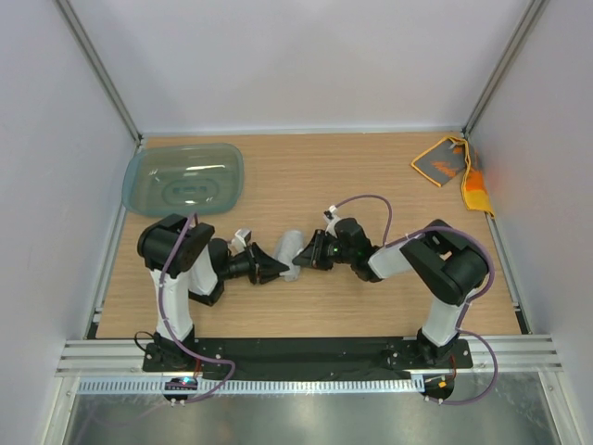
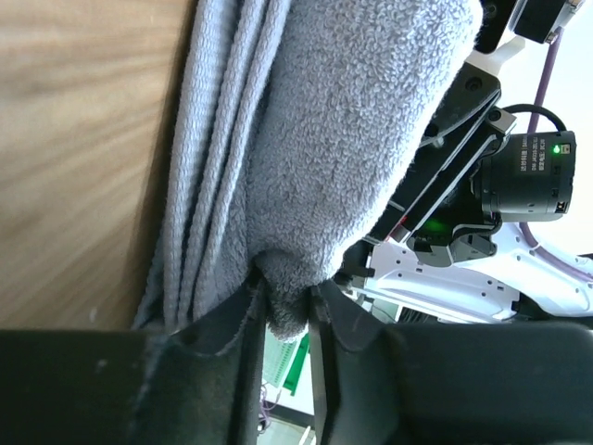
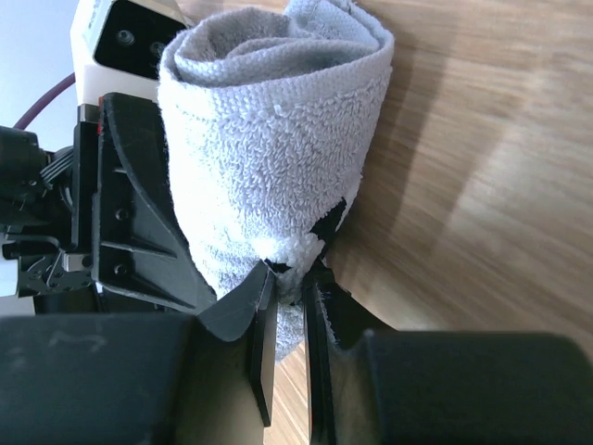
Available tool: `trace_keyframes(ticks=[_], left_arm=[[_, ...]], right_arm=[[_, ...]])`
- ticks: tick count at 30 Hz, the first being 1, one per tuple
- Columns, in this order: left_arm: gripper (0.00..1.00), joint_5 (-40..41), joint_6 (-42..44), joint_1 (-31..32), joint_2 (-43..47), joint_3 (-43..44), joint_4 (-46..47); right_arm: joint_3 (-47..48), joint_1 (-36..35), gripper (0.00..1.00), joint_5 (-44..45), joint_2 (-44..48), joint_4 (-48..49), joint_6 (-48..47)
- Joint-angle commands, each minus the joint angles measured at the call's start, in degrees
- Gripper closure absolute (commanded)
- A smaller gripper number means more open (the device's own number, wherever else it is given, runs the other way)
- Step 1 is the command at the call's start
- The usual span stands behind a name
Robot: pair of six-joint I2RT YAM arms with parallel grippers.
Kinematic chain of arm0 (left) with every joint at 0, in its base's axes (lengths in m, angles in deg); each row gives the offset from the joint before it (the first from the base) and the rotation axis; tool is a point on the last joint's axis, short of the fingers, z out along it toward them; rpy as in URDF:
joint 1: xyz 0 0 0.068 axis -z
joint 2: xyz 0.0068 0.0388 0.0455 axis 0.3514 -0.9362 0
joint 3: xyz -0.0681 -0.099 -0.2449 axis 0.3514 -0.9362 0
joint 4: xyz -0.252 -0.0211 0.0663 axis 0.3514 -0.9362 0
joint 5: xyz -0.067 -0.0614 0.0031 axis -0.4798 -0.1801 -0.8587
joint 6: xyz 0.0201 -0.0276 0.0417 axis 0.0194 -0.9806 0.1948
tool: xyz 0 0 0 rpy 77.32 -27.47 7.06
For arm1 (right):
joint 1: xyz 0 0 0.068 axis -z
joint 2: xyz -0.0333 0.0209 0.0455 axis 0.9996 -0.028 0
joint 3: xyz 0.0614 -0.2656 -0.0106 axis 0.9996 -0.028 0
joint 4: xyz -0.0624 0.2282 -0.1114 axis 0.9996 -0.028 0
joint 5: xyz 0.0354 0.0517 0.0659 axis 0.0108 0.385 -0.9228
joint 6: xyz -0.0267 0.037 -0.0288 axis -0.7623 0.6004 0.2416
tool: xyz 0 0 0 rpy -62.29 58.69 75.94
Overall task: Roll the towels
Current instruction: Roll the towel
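Note:
The light grey towel [image 1: 293, 250] lies as a short roll on the wooden table [image 1: 371, 306], between my two grippers. My left gripper [image 1: 281, 271] comes at it from the left, and in the left wrist view [image 2: 285, 311] its jaws pinch a fold of the grey towel [image 2: 352, 139]. My right gripper [image 1: 302, 254] comes from the right, and its own view [image 3: 292, 283] has it shut on the lower edge of the rolled grey towel [image 3: 269, 158]. The orange towel [image 1: 452, 165] lies crumpled, grey face up, at the back right corner.
A translucent teal tub [image 1: 183, 178] stands at the back left. White walls with metal rails close in the table on three sides. The orange towel's tail [image 1: 476, 195] lies against the right wall. Both arm bases sit on the black plate [image 1: 306, 354] at the near edge.

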Motion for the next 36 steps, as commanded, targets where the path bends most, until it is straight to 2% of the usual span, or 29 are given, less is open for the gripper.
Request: trace_keyframes(ticks=[1, 5, 16, 21, 24, 25, 29, 34, 36], left_arm=[[0.76, -1.4, -4.1, 0.5, 0.4, -2.8, -6.7], [0.72, -0.4, -3.9, 0.6, 2.5, -3.7, -7.1], [0.71, 4.3, 0.1, 4.2, 8.9, -3.2, -12.6], [0.7, 6.7, 5.9, 5.6, 14.0, -0.1, -24.8], [0.7, 8.5, 10.6, 6.2, 17.6, 2.1, -34.0], [0.7, 9.2, 11.9, 6.7, 19.6, 2.9, -39.6], [0.7, 13.4, 19.4, 8.4, 24.1, 7.2, -54.5], [0.71, 23.1, 29.3, 12.3, 27.1, 15.4, -74.6], [0.7, 26.0, 31.3, 14.5, 28.7, 17.5, -78.8]], right_arm=[[-1.3, -1.5, 0.94, 4.0, 2.8, -9.7, -1.7], [-0.9, -2.5, 0.98, 7.3, 7.1, -18.7, -2.4], [4.6, -5.7, 0.99, 13.6, 13.0, -41.5, -1.9], [8.4, -6.5, 0.99, 16.6, 15.3, -49.4, -1.9], [10.5, -6.8, 0.99, 18.0, 16.4, -54.6, -2.6], [11.3, -6.8, 0.99, 18.4, 16.6, -56.8, -2.9], [12.8, -7.0, 0.99, 18.7, 17.2, -59.7, -4.2], [14.2, -7.4, 0.99, 18.1, 16.3, -60.9, -4.5], [14.8, -7.6, 0.99, 18.2, 15.9, -61.5, -4.6]])
